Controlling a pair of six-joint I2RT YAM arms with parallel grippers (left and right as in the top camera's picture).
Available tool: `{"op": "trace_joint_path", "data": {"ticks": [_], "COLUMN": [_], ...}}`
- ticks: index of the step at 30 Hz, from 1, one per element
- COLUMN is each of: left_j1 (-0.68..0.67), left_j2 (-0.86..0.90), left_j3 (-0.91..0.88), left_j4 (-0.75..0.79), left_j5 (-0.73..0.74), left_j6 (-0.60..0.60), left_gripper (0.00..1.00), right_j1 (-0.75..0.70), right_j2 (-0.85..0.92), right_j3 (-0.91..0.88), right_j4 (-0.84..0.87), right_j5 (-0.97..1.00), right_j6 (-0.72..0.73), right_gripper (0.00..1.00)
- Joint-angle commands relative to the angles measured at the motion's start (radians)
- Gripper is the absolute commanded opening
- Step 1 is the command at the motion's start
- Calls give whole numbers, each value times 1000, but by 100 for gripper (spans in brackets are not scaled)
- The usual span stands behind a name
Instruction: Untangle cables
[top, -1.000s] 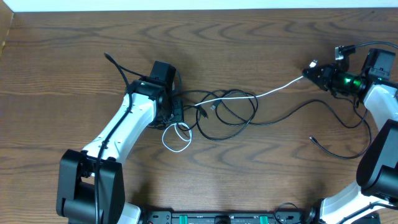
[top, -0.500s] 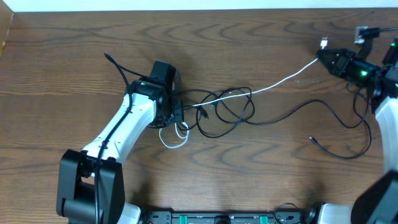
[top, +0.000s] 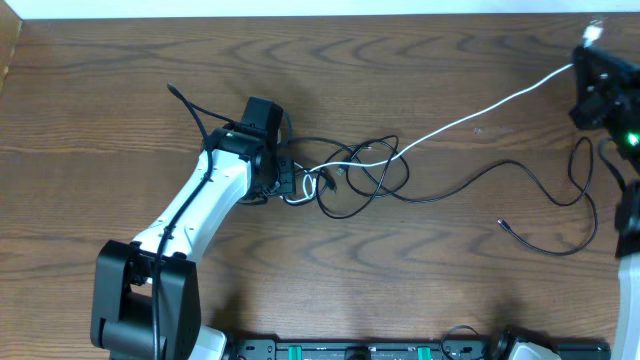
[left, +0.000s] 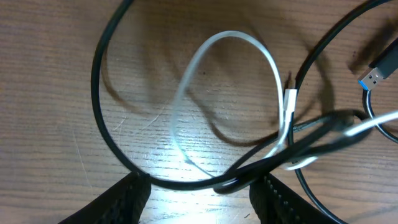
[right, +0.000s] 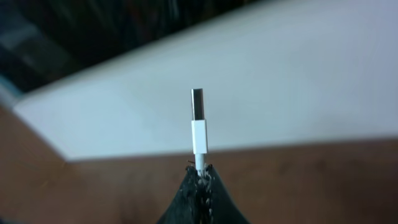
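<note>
1. The left gripper (top: 287, 182) stands low over the left edge of the knot (top: 350, 175). Its fingers (left: 132, 198) are partly apart and clamp nothing. One black strand and a white one just pass loosely between them.
2. The knot lies mid-table (top: 120, 60). The white cable (top: 500, 103) makes a small loop there, threaded among the black cables (left: 94, 87). With nothing pinning the bundle, I'd worry that more pull cinches that loop round the black strands or drags the whole lot along.
3. From the knot the white cable runs stretched up to the far right corner.
4. The right gripper (top: 585, 58) is closed tight on the white cable just under its plug (right: 197, 119), which pokes out above the fingertips. So short a pinch could slip, and the arm looks close to the table's edge.
5. From above, the left arm hides its own fingers. I can't tell which strand crosses over which. The right arm is cut off by the frame.
</note>
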Motion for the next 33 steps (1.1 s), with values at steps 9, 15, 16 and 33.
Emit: {"op": "trace_joint_path", "data": {"ticks": [9,15,16,33], "left_j1": [5,5,5,5], "left_j2": [121,167,173,220], "left_j3": [-7,-7,-8,-8], "left_j4": [4,17,21,66], "left_j5": [-20,-20,-20,-20], "left_j6": [-6,-6,-6,-6], "left_gripper": [56,56,56,56], "right_j1": [-6,-6,-6,-6], "right_j2": [-190,-153,-138,344], "right_j3": [36,206,253,1213], "right_j4": [156,23,-24,-763], "right_j5": [232,232,232,168], "right_j6": [119,116,113,-50], "right_gripper": [1,1,1,1]}}
